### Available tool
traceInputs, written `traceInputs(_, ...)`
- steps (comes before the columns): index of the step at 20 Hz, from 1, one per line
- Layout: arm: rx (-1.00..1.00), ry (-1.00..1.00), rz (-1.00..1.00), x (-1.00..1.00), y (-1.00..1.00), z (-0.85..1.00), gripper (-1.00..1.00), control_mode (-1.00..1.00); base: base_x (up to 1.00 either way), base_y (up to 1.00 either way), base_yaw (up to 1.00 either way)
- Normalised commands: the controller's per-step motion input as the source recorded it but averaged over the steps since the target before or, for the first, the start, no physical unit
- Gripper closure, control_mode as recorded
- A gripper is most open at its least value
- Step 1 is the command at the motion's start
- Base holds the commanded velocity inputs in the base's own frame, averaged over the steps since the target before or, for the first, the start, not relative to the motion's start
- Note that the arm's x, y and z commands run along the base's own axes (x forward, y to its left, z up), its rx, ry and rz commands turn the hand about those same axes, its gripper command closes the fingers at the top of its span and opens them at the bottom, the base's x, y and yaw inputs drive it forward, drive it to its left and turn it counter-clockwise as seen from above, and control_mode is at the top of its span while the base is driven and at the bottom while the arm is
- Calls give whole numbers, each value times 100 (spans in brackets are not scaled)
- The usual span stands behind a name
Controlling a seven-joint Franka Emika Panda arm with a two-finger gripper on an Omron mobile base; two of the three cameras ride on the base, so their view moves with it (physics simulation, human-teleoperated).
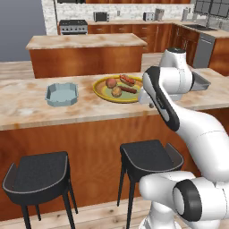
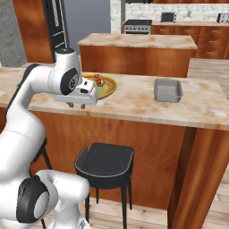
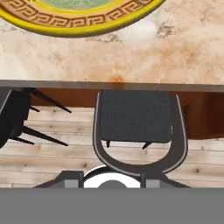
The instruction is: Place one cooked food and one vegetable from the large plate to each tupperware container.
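Observation:
The large plate [image 1: 101, 89] with a yellow rim lies mid-counter and carries a reddish round food [image 1: 111, 82], a tan round one [image 1: 116, 91], a sausage [image 1: 130, 90] and a hot dog [image 1: 127, 80]. Left of it stands the pale blue-grey tupperware container [image 1: 61, 94]. The dark grey tupperware container [image 2: 168, 90] sits to the right, partly behind my arm in the left base view. My gripper [image 2: 76, 106] points down over the counter's front edge, just in front of the plate [image 2: 107, 88], open and empty. The plate's rim [image 3: 83, 27] runs along the top of the hand view.
Two dark stools [image 1: 150, 155] [image 1: 38, 173] stand under the counter's front edge; one stool [image 3: 135, 116] is straight below my hand. A kitchen island [image 1: 85, 42] lies beyond the counter. Bare counter [image 2: 134, 100] stretches between the plate and the dark container.

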Motion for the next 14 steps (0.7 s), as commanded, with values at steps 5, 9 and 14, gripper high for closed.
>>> traceInputs(5, 1, -1, 0, 0, 0, 14, -100, -100, 0, 0, 0)
traceInputs(9, 5, -4, 0, 1, 4, 55, -100, -100, 0, 0, 0)
traceInputs(14, 3, -3, -1, 11, 33, 60, -100, -100, 0, 0, 0)
